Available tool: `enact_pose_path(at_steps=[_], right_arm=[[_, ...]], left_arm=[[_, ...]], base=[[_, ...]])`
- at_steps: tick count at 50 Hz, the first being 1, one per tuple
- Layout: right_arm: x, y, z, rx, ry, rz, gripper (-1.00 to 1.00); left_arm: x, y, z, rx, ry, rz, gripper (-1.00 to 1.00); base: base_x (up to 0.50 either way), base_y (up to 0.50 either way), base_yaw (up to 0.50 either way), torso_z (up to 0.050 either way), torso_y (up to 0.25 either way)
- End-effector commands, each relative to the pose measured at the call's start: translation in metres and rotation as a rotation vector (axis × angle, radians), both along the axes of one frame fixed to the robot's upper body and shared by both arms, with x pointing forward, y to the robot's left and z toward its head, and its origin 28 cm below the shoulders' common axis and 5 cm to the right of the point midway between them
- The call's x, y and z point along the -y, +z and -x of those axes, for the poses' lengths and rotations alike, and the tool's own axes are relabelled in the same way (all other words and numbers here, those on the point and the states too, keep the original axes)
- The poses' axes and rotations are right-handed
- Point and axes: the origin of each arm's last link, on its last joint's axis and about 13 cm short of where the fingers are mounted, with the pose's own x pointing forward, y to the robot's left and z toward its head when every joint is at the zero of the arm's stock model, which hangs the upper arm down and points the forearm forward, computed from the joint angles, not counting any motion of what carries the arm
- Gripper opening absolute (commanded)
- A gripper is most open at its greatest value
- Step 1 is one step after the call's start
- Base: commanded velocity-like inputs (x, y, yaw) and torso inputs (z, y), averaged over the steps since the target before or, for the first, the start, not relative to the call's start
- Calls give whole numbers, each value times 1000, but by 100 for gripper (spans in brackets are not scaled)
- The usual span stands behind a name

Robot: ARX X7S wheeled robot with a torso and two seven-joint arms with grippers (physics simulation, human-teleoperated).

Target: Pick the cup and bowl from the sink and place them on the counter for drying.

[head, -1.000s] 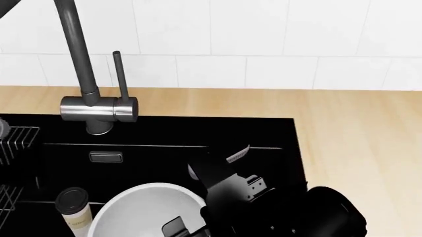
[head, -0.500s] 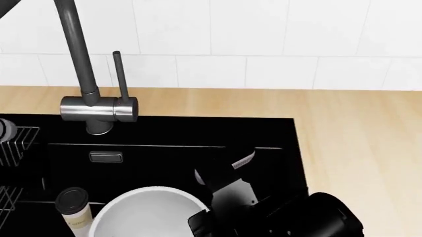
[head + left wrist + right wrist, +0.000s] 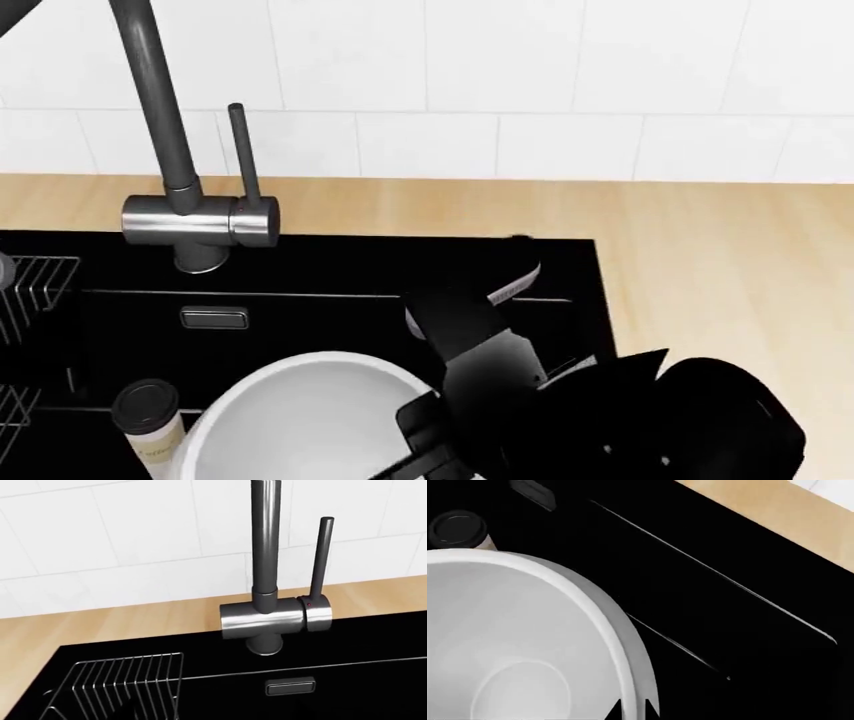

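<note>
The large white bowl [image 3: 300,420] sits low in the black sink [image 3: 334,300], at the near edge of the head view. My right gripper [image 3: 430,440] is on its right rim. In the right wrist view the bowl [image 3: 514,640] fills the lower left of the frame, and my right gripper [image 3: 632,712] has its rim pinched between the two dark fingertips [image 3: 613,712]. The cream cup with the dark lid [image 3: 150,425] stands upright just left of the bowl, and its lid shows in the right wrist view [image 3: 457,528]. My left gripper is partly visible at the left edge of the head view.
The grey faucet [image 3: 200,220] stands at the sink's back left and shows in the middle of the left wrist view [image 3: 273,617]. A wire rack [image 3: 34,285] hangs at the sink's left side [image 3: 127,685]. The beige counter [image 3: 721,290] runs behind and to the right of the sink.
The bowl has risen and shifted slightly right with my right gripper on its rim. The right arm has moved up and to the right. The cup has stayed put.
</note>
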Motion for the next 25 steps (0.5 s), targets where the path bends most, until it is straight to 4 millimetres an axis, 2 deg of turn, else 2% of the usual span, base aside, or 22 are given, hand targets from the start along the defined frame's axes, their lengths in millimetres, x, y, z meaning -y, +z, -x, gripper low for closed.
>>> enact_pose_path(at_steps=[1, 3, 4, 10, 17, 25], right_arm=[[4, 46, 14, 123, 19, 3, -100], [6, 53, 17, 137, 18, 9, -100], [6, 55, 18, 142, 17, 13, -100], [19, 74, 30, 197, -25, 20, -100], [35, 97, 46, 256, -102, 3, -100], [50, 123, 57, 330, -163, 9, -100]], left_arm=[[2, 0, -1, 3, -9, 14, 100], [4, 0, -2, 3, -10, 13, 100], [14, -2, -7, 3, -10, 13, 100], [24, -3, -10, 1, -10, 12, 100], [7, 0, -2, 5, -7, 16, 100], [6, 3, -2, 11, 2, 15, 100]], base=[[0, 0, 0, 0, 0], [0, 0, 0, 0, 0], [0, 0, 0, 0, 0], [0, 0, 0, 0, 0], [0, 0, 0, 0, 0], [0, 0, 0, 0, 1]])
